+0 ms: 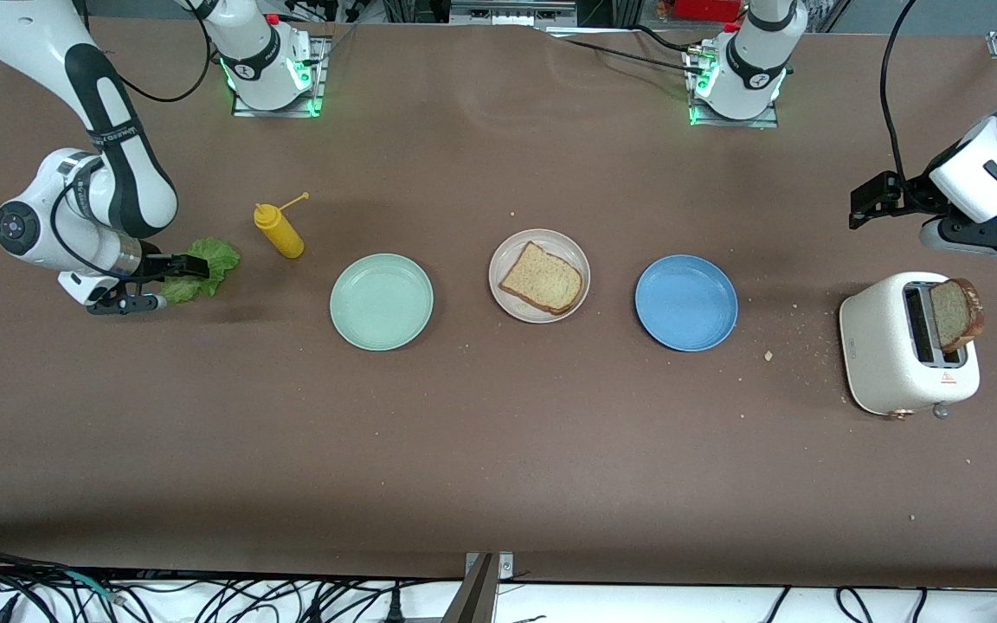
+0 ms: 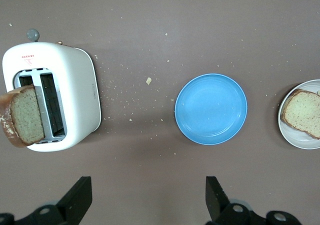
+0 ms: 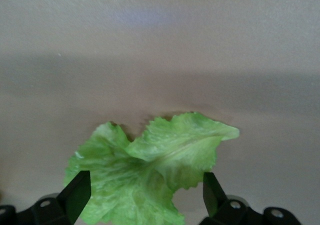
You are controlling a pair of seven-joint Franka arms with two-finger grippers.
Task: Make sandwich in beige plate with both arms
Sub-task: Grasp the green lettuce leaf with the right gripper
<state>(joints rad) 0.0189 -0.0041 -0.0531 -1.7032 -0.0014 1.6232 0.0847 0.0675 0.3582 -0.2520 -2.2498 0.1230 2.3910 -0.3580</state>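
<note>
The beige plate (image 1: 564, 247) lies mid-table with one brown bread slice (image 1: 542, 279) on it; the left wrist view shows that plate (image 2: 299, 141) and slice (image 2: 306, 114) too. A second bread slice (image 1: 957, 313) stands up out of the white toaster (image 1: 897, 355). The green lettuce leaf (image 1: 215, 260) lies flat on the table at the right arm's end. My right gripper (image 1: 183, 284) is low over it, open, a finger at each side of the leaf (image 3: 150, 170). My left gripper (image 1: 864, 208) hangs open and empty over bare table beside the toaster (image 2: 75, 100).
A mint green plate (image 1: 382, 301) and a blue plate (image 1: 686, 302) flank the beige plate. A yellow squeeze bottle (image 1: 279, 230) stands between the lettuce and the mint green plate. Crumbs are scattered around the toaster.
</note>
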